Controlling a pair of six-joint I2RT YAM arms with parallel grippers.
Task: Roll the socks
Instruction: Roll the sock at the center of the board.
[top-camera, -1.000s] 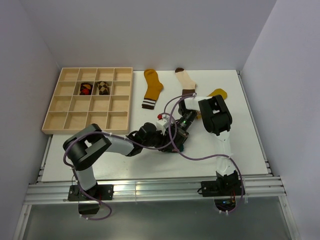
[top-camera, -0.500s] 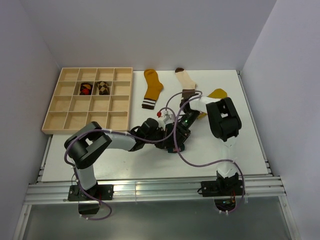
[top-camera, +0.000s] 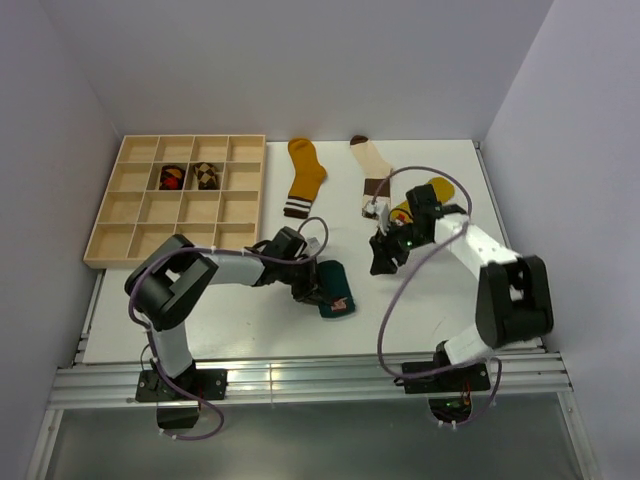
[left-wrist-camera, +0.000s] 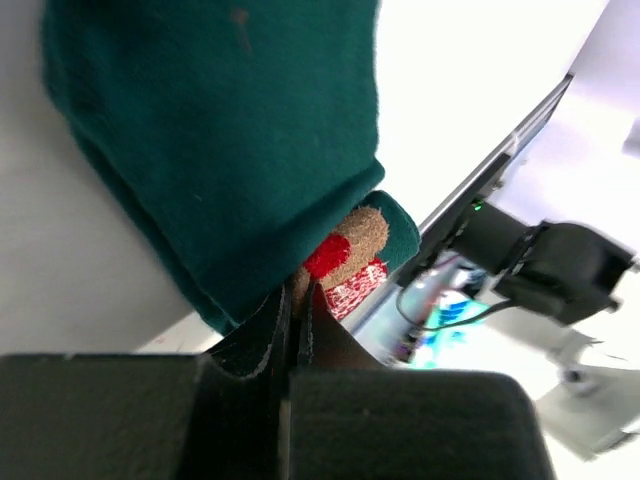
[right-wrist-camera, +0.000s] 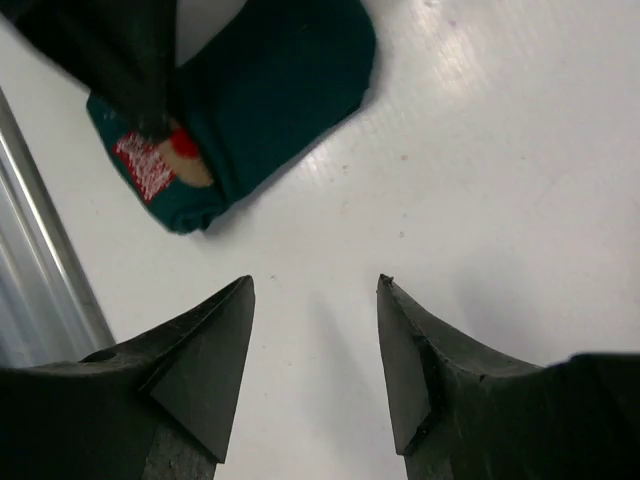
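beyond teal sock (top-camera: 336, 291), mustard sock (top-camera: 305, 172), tray (top-camera: 143, 208)

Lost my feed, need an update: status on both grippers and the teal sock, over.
Left gripper shut on teal sock edge. Right gripper open, hovering clear of it. Nothing between them.

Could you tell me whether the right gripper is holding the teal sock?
No, the right gripper stands open over the table, apart from the teal sock.
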